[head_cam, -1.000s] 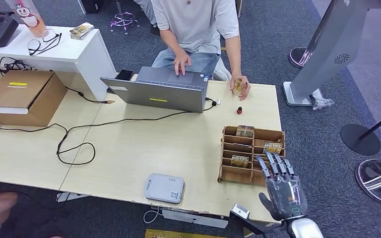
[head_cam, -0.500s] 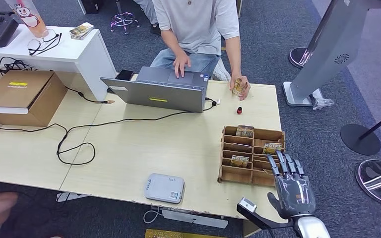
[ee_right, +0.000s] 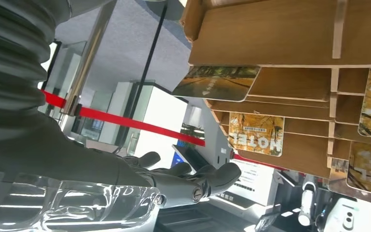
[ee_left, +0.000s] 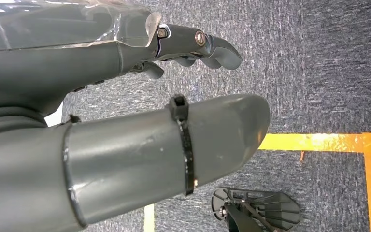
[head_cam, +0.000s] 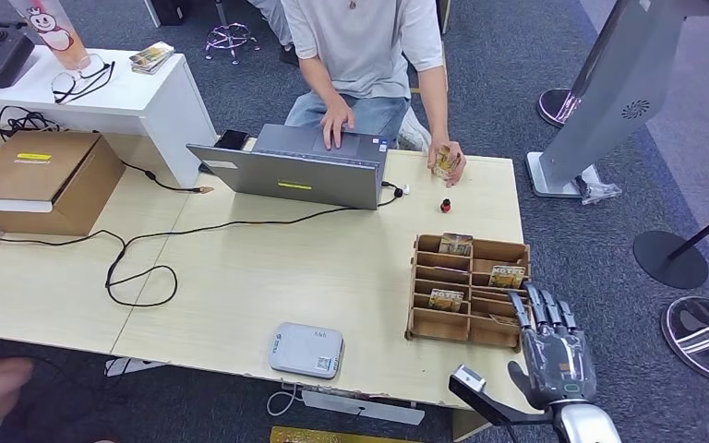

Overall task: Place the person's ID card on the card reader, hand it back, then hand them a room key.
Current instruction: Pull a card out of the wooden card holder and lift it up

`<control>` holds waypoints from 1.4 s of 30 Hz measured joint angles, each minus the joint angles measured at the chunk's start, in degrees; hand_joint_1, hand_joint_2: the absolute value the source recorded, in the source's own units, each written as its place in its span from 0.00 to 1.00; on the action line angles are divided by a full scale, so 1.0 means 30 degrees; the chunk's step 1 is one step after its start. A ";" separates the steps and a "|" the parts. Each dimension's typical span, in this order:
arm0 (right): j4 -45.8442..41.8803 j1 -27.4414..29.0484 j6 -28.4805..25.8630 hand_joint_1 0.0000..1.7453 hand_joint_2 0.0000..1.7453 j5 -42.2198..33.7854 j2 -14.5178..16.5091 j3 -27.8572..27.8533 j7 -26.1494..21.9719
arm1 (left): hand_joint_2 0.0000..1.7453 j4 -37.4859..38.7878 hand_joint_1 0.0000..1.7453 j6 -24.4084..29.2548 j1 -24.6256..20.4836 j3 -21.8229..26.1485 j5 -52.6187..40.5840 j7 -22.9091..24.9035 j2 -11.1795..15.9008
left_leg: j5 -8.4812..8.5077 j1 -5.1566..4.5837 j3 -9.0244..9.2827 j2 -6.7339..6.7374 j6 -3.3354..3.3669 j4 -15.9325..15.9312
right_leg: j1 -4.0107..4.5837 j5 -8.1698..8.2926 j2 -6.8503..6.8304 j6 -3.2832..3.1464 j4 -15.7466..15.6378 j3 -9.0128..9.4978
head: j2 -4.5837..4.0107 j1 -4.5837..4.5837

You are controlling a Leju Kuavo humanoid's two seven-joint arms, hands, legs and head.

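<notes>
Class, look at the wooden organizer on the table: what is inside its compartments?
The wooden organizer holds hotel cards standing in several slots: one at the back, one to the right, one in front. The right hand's fingertips cover part of its right edge.

"HOTEL" on a card [ee_right: 256, 134] (inverted)

The right hand [head_cam: 554, 346] hangs just off the near right corner of the table [head_cam: 332, 268], fingers spread, beside the wooden rack [head_cam: 468, 289]. The rack's walls and its upright cards [head_cam: 446, 299] block a straight reach leftward — above the rack is open. Left of the rack the tabletop is bare as far as the reader [head_cam: 306, 350]. Farther off, the laptop [head_cam: 291, 171] and cable [head_cam: 138, 268] bar the way — the person's hand [head_cam: 448, 161] sits at the far edge.
</notes>
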 joint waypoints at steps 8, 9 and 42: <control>0.0005 0.0003 0.0151 0.00 1.00 0.0000 0.0000 -0.0297 0.0053 | 0.00 0.0000 0.00 -0.0033 -0.0012 0.0000 -0.0126 0.0000 0.0000 | 0.0000 0.0001 -0.0001 0.0000 0.0000 0.0000 | 0.0000 0.0000 0.0000 0.0000 0.0000 0.0000 | 0.0000 0.0000; 0.0011 0.0000 0.0156 0.00 1.00 0.0000 0.0000 -0.0342 0.0053 | 0.00 0.0002 0.00 -0.0036 -0.0012 0.0000 -0.0153 0.0000 0.0000 | 0.0000 0.0001 -0.0001 0.0000 0.0000 0.0000 | 0.0000 0.0000 0.0000 0.0000 0.0000 0.0000 | 0.0000 0.0000; 0.1372 -0.1002 0.0193 0.07 1.00 -0.0071 0.0313 -0.0424 -0.0625 | 0.00 0.0000 0.00 -0.0069 -0.0026 0.0045 -0.0268 0.0151 0.0000 | 0.0000 0.0000 -0.0003 -0.0001 0.0000 0.0000 | 0.0000 0.0000 -0.0001 0.0000 0.0000 0.0000 | 0.0000 0.0000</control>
